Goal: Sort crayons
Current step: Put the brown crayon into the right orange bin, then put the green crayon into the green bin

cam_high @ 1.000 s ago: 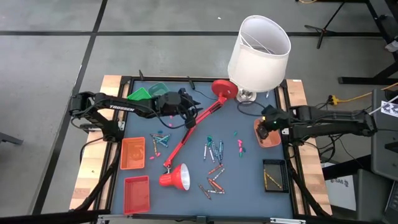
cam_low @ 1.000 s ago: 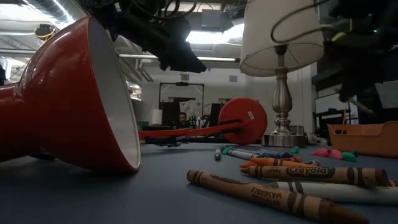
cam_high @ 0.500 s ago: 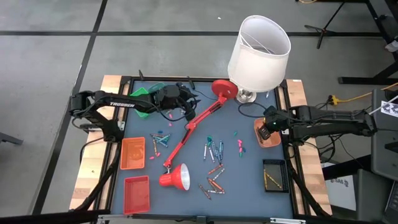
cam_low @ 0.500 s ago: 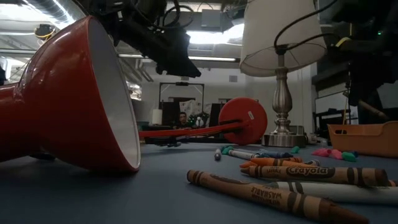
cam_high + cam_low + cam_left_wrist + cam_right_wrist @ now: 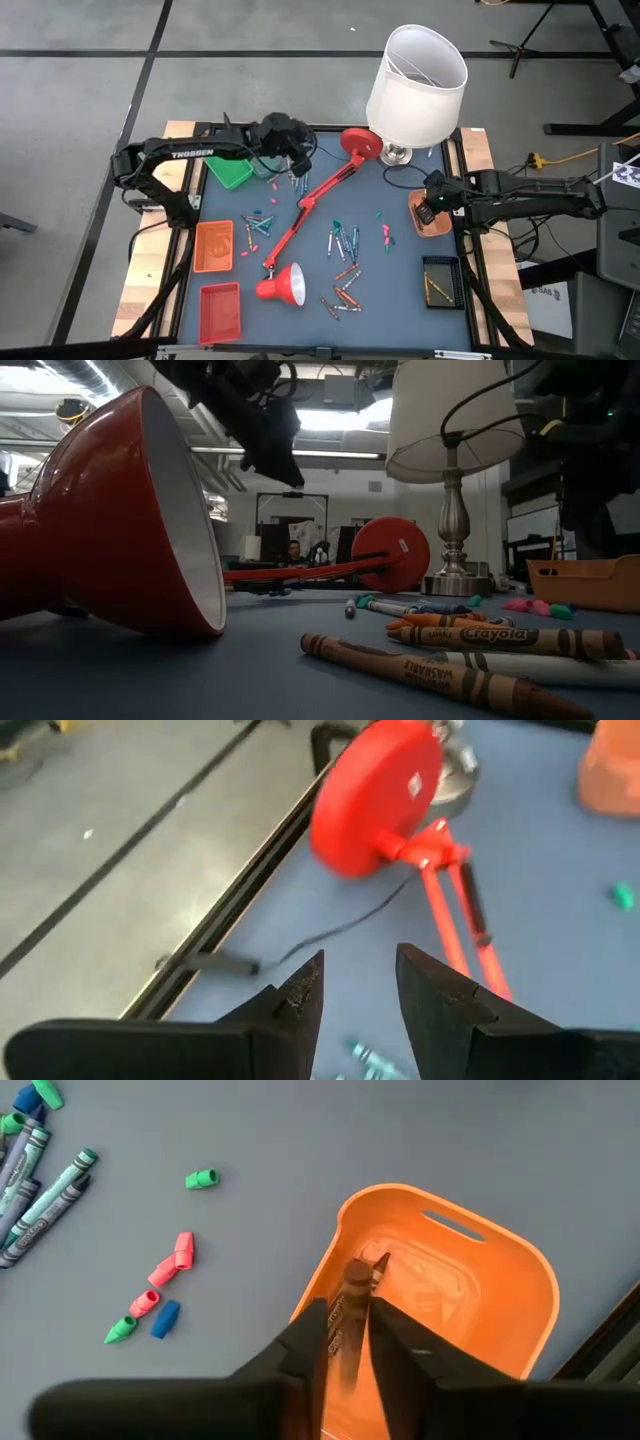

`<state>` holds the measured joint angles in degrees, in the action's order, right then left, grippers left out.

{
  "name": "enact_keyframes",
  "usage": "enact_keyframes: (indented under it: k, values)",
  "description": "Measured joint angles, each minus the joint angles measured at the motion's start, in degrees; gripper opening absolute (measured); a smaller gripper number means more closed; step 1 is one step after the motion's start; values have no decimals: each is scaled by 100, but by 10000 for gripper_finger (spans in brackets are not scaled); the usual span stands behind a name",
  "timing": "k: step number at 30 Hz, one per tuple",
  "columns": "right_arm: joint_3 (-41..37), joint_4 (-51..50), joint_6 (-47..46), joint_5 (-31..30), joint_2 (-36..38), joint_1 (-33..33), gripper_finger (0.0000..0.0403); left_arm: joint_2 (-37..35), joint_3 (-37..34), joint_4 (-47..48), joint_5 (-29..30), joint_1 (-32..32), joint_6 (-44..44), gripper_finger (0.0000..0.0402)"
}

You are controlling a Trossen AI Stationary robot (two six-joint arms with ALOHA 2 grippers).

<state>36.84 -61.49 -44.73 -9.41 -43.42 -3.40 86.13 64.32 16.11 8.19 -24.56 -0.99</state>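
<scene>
A: Right gripper [image 5: 428, 206] — where do I log it?

B: Right of centre in the overhead frame, above the pale orange plastic bin [image 5: 437, 226] by the table's right edge. In my right wrist frame a brown paper-wrapped crayon [image 5: 352, 1295] sits between the fingers [image 5: 310, 1340], tip pointing down into the bin [image 5: 500, 1280]. The jaws stand narrow; I cannot tell whether they grip it or have let go.

A: Left gripper [image 5: 296, 160]?

B: Upper centre-left overhead, raised over the table's far edge, beside the green tray [image 5: 232, 172]. Jaws slightly parted, nothing between them in the wrist frame [image 5: 357, 990]; the round red lamp base [image 5: 375, 790] lies ahead.

A: The other crayons?

B: A loose scatter [image 5: 344, 262] on the blue-grey tabletop [image 5: 400, 310], centre to lower centre, right of the toppled red desk lamp's shade [image 5: 284, 286]. More lie near the square orange tray [image 5: 213, 246] at left [image 5: 258, 224]. In the low frame, brown and orange ones [image 5: 440, 678] fill the lower right. Pink and green eraser caps [image 5: 160, 1270] lie near the bin.
</scene>
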Motion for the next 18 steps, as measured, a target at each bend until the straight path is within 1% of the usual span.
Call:
enact_keyframes:
  k: [3, 7, 14, 18]
  values:
    - [0, 1, 2, 2, 0, 0, 118, 0, 105, 509, -122, -111, -53, 111]
    - [0, 2, 2, 0, 0, 0, 141, 33, 55, 775, -450, -217, -343, 111]
    - [0, 25, 4, 2, 3, 1, 144, 504, 39, 1291, -772, -159, -823, 111]
    - [0, 48, 4, 2, 2, 2, 143, 888, 34, 1387, -793, -79, -999, 111]
